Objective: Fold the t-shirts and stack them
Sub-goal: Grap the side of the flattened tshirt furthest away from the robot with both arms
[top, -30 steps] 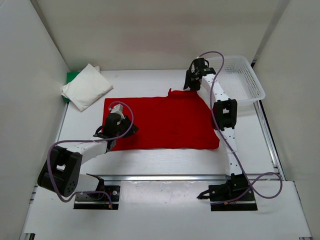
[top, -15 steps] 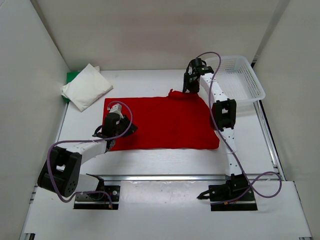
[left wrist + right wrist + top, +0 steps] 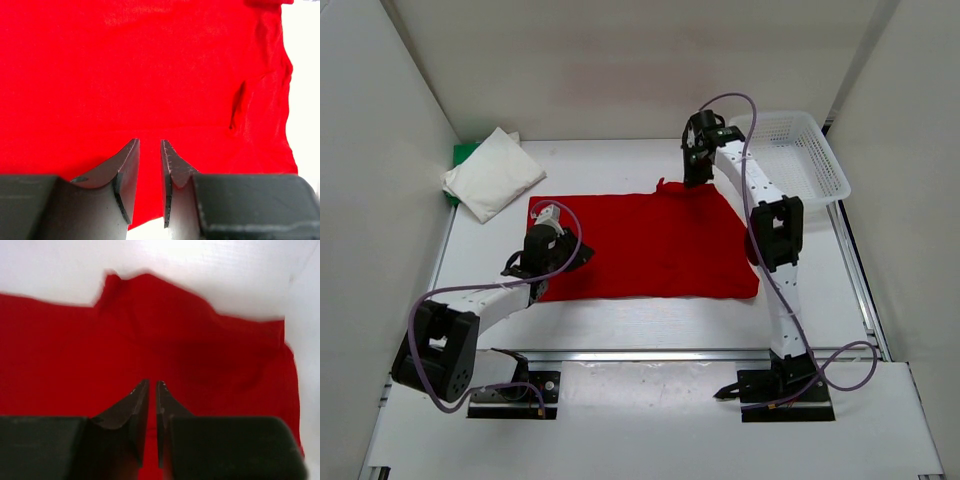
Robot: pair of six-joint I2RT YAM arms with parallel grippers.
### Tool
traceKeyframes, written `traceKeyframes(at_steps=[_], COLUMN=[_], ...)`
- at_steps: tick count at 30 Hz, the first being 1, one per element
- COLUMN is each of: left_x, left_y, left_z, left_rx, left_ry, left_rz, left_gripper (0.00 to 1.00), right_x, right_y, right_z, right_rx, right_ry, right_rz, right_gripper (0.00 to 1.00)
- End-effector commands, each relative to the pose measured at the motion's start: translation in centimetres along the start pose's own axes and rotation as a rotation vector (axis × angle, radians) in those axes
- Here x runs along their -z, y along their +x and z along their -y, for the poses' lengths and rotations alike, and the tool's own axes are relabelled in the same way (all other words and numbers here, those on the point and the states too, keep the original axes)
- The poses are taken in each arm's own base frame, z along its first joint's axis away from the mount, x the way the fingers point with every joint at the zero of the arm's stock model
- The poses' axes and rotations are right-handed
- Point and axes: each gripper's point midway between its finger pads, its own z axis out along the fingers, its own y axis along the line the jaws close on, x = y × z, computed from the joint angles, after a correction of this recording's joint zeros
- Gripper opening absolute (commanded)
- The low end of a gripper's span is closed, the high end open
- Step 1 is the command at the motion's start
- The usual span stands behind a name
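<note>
White walls close in the workspace at the back and on both sides, plain and evenly lit. The white table fills the floor of this enclosure, with a metal rail running along its near edge.

The red t-shirt lies spread flat across the middle of the table, with a small peak of cloth raised at its far edge. The white mesh basket sits in the far right corner. In the far left corner the white t-shirt rests folded on the green t-shirt, of which only a corner shows against the left wall.

The right arm reaches from its base to the red shirt's far edge. The left arm bends low over the shirt's near left corner.

The left gripper hangs over the cloth near its edge, fingers almost together with a slim gap and nothing visibly clamped. The right gripper has its fingers drawn to a thin slit above the red cloth.
</note>
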Motion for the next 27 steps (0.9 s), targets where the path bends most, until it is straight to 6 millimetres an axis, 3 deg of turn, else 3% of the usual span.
traceKeyframes(at_steps=[1, 2, 3, 5, 8, 9, 10, 11, 12, 13, 14, 16, 19, 21, 23, 27], left_x=[0.9, 0.8, 0.8, 0.9, 0.9, 0.9, 0.9, 0.8, 0.9, 0.9, 1.0, 1.0, 0.9, 1.0, 1.0, 1.0], left_y=[-1.3, -1.2, -1.3, -1.1, -1.2, -1.3, -1.3, -1.2, -1.1, -1.1, -0.9, -1.2, -0.8, -1.0, -0.9, -0.8], left_z=[1.1, 1.3, 1.3, 1.5, 1.7, 1.9, 1.6, 2.0, 2.1, 1.8, 1.9, 1.9, 1.3, 1.6, 1.6, 1.6], left_rx=[0.011, 0.001, 0.004, -0.002, -0.005, -0.001, 0.006, -0.004, -0.002, -0.002, -0.009, -0.006, -0.005, 0.002, 0.005, 0.003], left_ry=[0.055, 0.063, 0.061, 0.064, 0.07, 0.08, 0.072, 0.078, 0.084, 0.074, 0.074, 0.079, 0.062, 0.072, 0.073, 0.072], left_rz=[0.049, 0.046, 0.049, 0.043, 0.049, 0.051, 0.049, 0.047, 0.045, 0.042, 0.041, 0.055, 0.038, 0.045, 0.046, 0.041], left_gripper=[0.35, 0.35, 0.34, 0.35, 0.35, 0.35, 0.34, 0.35, 0.35, 0.35, 0.34, 0.34, 0.35, 0.35, 0.34, 0.35], right_x=[0.4, 1.4, 2.0, 2.3, 2.4, 1.8, 2.5, 2.2, 0.6, -0.1, 0.6, -1.2, -3.2, -3.7, -4.1, -3.6], right_y=[2.8, 1.3, 1.6, 0.3, -1.5, -2.1, -3.5, -4.3, -3.6, -4.3, -6.0, -5.9, -3.7, -2.2, -0.9, -0.1], right_z=[0.4, 0.1, 0.4, 1.1, 1.9, 2.0, 1.6, 1.6, 1.8, 2.3, 1.9, 2.8, 3.7, 3.9, 3.0, 2.2], right_rx=[0.039, 0.041, 0.029, 0.003, 0.009, 0.017, 0.037, 0.042, 0.042, 0.043, 0.048, 0.027, 0.015, 0.023, 0.045, 0.063], right_ry=[0.034, 0.029, 0.02, -0.021, -0.015, -0.016, -0.029, -0.027, -0.017, -0.006, -0.005, 0.007, 0.011, 0.031, 0.03, 0.037], right_rz=[-0.036, 0.043, 0.05, 0.102, 0.138, 0.144, 0.179, 0.183, 0.144, 0.147, 0.193, 0.191, 0.115, 0.056, 0.025, 0.002], right_gripper=[0.09, 0.1, 0.17, 0.32, 0.43, 0.43, 0.42, 0.34, 0.3, 0.23, 0.18, 0.12, 0.07, 0.02, 0.0, 0.0])
